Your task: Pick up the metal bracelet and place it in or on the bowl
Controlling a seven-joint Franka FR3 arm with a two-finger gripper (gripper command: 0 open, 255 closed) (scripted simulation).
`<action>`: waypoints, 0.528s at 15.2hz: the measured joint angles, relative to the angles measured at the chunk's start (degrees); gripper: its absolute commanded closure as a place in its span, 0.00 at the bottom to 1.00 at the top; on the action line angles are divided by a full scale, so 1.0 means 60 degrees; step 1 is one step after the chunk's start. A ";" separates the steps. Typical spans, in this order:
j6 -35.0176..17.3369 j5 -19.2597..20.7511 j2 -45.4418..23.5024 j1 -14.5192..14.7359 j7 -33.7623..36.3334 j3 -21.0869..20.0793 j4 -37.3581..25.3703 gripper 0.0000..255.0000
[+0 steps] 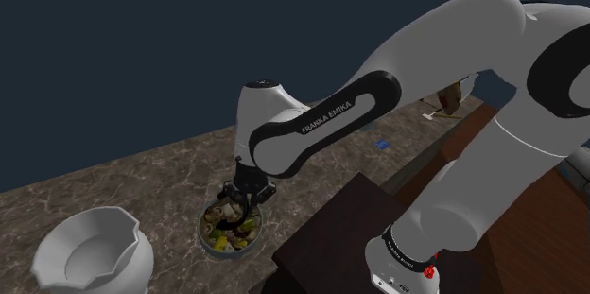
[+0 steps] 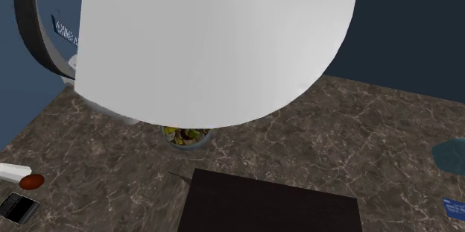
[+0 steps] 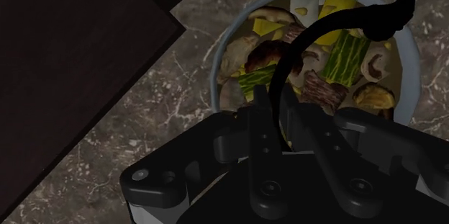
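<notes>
Black gripper (image 3: 280, 109) pinches the dark bracelet (image 3: 385, 15) just above a food-filled bowl (image 3: 219, 71) on the marble counter (image 1: 142, 177). A clean drop likely means lowering over the middle before spreading the fingers, keeping the loop inside the rim.

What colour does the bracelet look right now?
Black: the bracelet curves up from the gripper over the food-filled bowl. Wrist view shows it best.
</notes>
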State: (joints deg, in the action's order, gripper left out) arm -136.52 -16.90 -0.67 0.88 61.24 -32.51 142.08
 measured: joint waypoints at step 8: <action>-0.0343 0.0108 -0.0282 0.0029 0.0078 -0.0022 0.0085 1.00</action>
State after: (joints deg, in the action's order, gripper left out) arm -138.58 -16.25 -2.37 1.06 61.71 -32.65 142.59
